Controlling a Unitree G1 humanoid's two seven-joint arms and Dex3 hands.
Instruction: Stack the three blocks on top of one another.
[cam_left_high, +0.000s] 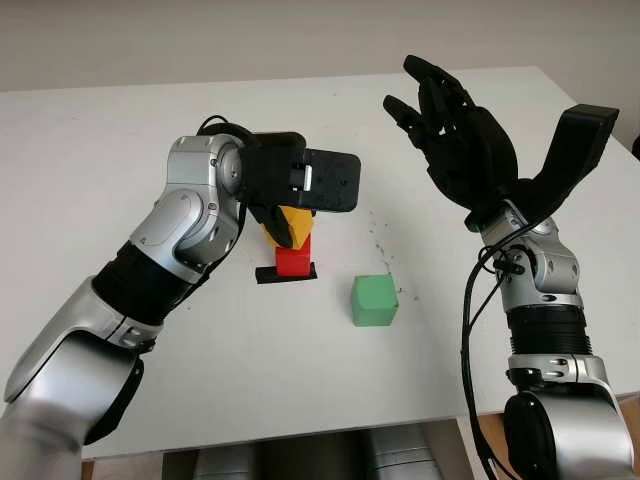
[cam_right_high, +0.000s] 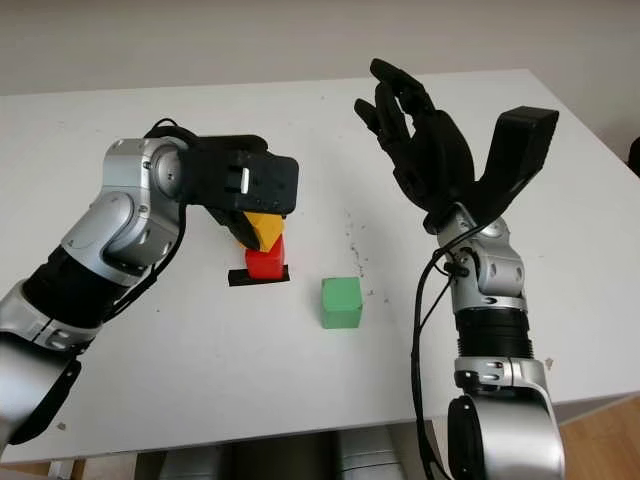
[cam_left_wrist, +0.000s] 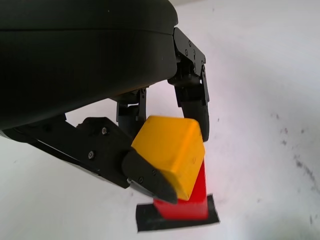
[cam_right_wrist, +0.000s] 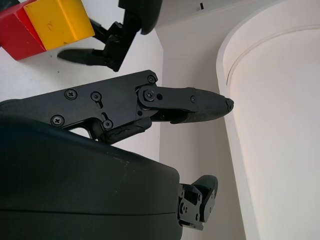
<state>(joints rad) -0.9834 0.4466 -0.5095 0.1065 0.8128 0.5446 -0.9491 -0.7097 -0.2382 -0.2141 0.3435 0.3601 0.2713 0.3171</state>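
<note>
My left hand (cam_left_high: 288, 222) is shut on a yellow block (cam_left_wrist: 172, 150), its fingers (cam_left_wrist: 150, 177) pressed on opposite sides. The yellow block is tilted and hangs directly over a red block (cam_left_high: 294, 262); I cannot tell whether the two touch. The red block stands on a black strip near the middle of the white table (cam_left_high: 200, 370). A green block (cam_left_high: 374, 300) sits alone on the table, a little to the right and nearer me. My right hand (cam_left_high: 450, 130) is open, raised high above the table's right side, apart from all blocks.
The table's front edge (cam_left_high: 300, 435) runs just above the picture's bottom. Small dark specks (cam_left_high: 385, 255) mark the surface beside the green block. My left forearm (cam_left_high: 160, 260) slants across the table's left half.
</note>
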